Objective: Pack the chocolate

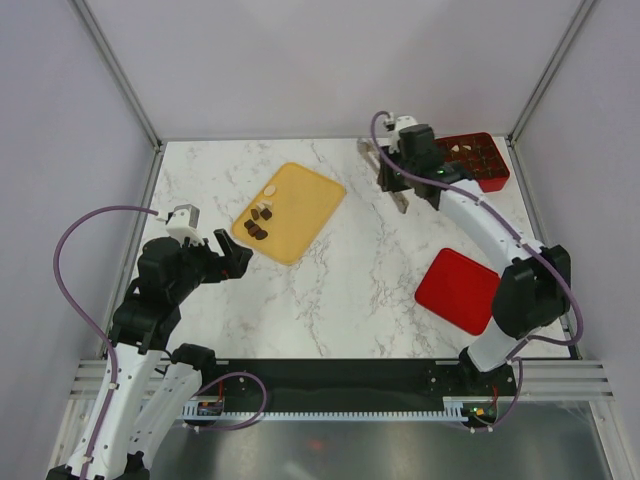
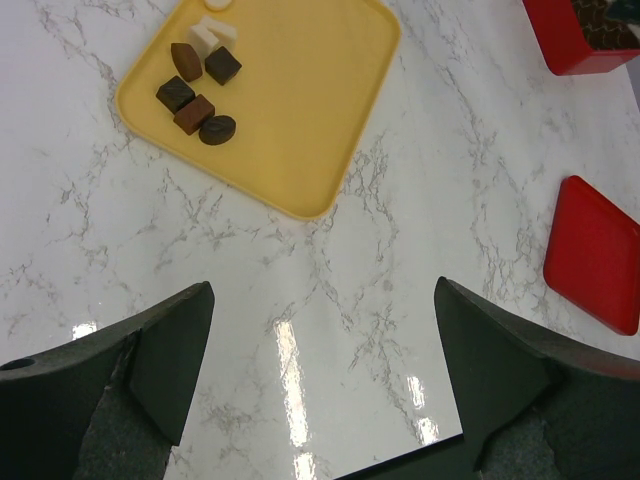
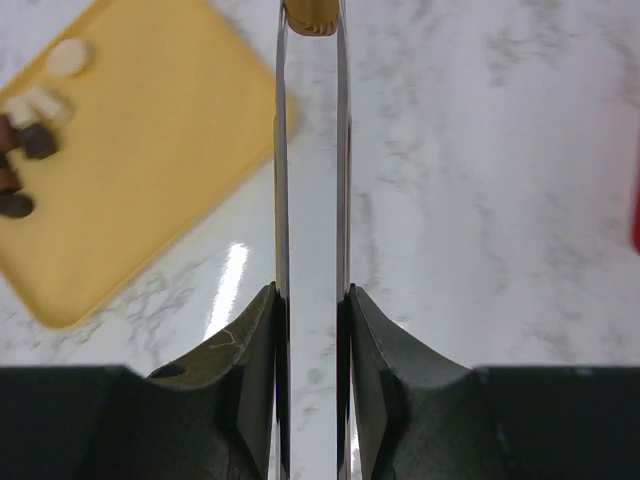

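Right gripper clamped on tongs. Blades run straight out from the jaws, with a tan piece pinched at the tip. Box near, to its right; judged the drop target. Loose chocolate clustered in a tray corner, nearer the left gripper, which gapes empty. Pieces clear enough to read an axis.

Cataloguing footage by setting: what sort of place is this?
Probably a robot lab test cell: marble-pattern table, plain white panels around it, left arm and right arm bolted at its near edge.
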`<state>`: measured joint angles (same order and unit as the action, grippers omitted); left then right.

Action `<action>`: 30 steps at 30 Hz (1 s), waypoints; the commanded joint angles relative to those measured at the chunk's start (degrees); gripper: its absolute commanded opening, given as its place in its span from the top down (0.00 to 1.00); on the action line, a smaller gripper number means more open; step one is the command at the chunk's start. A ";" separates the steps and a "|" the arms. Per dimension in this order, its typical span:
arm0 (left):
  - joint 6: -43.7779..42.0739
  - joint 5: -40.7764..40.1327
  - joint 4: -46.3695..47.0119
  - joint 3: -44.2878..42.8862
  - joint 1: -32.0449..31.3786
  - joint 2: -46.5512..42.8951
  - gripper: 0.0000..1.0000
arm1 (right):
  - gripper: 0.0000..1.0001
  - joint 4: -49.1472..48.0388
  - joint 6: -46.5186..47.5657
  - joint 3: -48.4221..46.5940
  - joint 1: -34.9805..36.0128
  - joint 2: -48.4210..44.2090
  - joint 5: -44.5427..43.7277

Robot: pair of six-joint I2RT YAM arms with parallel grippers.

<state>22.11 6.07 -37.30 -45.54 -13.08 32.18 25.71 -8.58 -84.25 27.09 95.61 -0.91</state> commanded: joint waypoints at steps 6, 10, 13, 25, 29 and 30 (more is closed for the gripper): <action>-0.66 -0.35 1.79 0.45 0.34 -0.28 0.00 | 0.64 4.61 -0.81 -2.58 -21.70 -1.49 -9.82; -0.75 -0.26 1.79 0.36 0.25 0.07 0.00 | 0.64 4.26 -2.58 -4.78 -28.31 2.02 -7.01; -0.84 -0.27 1.70 0.36 0.25 0.16 0.00 | 0.63 4.08 -3.20 -7.24 -30.87 5.01 -6.74; -0.75 -0.35 1.79 0.45 0.34 0.34 0.00 | 0.61 3.99 -3.90 -14.10 -35.79 14.59 -3.49; -0.66 -0.44 1.79 0.45 0.25 0.51 0.00 | 0.60 4.08 -3.73 -15.33 -36.14 15.83 -3.31; -0.75 -0.61 1.79 0.45 0.34 0.42 0.00 | 0.60 4.08 -3.55 -15.94 -36.23 16.09 -3.66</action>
<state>22.11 6.09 -37.28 -45.54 -13.08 32.36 30.94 -11.84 -96.33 -8.86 111.42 -4.93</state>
